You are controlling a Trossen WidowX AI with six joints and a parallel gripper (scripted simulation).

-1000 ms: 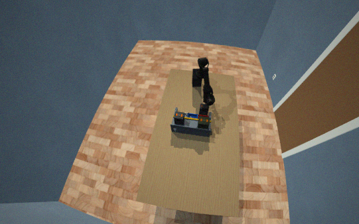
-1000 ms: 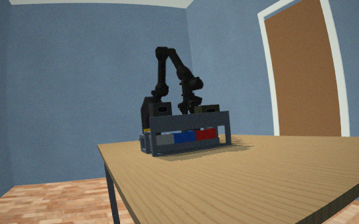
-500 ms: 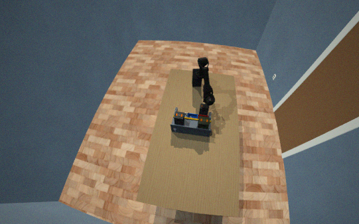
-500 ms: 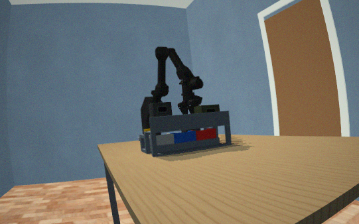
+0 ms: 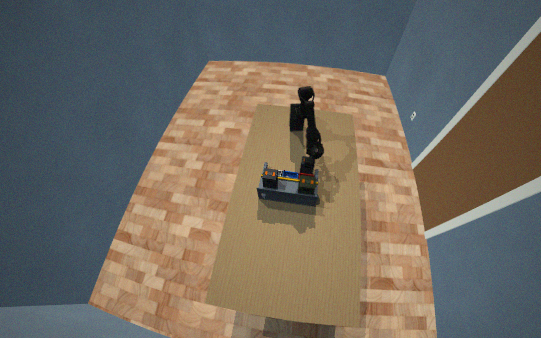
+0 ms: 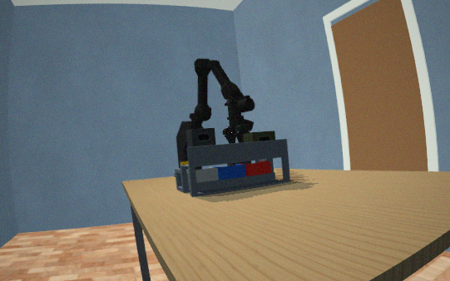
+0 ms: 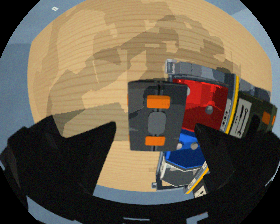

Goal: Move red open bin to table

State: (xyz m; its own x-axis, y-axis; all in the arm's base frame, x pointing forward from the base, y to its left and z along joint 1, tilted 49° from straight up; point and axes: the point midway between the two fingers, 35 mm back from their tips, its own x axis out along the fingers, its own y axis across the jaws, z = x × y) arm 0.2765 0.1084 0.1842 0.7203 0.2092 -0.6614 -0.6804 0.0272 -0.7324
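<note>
The end effector (image 5: 314, 155) (image 6: 233, 139) (image 7: 157, 127) is spread wide (gripping nothing). The red bin (image 5: 306, 174) (image 6: 259, 168) (image 7: 205, 105) sits in the shelf (image 5: 287, 196) (image 6: 237, 154) (image 7: 201, 69), nearer the tabletop's (image 5: 285, 260) (image 6: 308, 216) (image 7: 81, 55) arm-end edge

The wooden table (image 5: 280, 260) (image 6: 308, 216) (image 7: 76, 45) carries the grey shelf (image 5: 287, 196) (image 6: 237, 152) and the arm's base (image 5: 296, 117).
</note>
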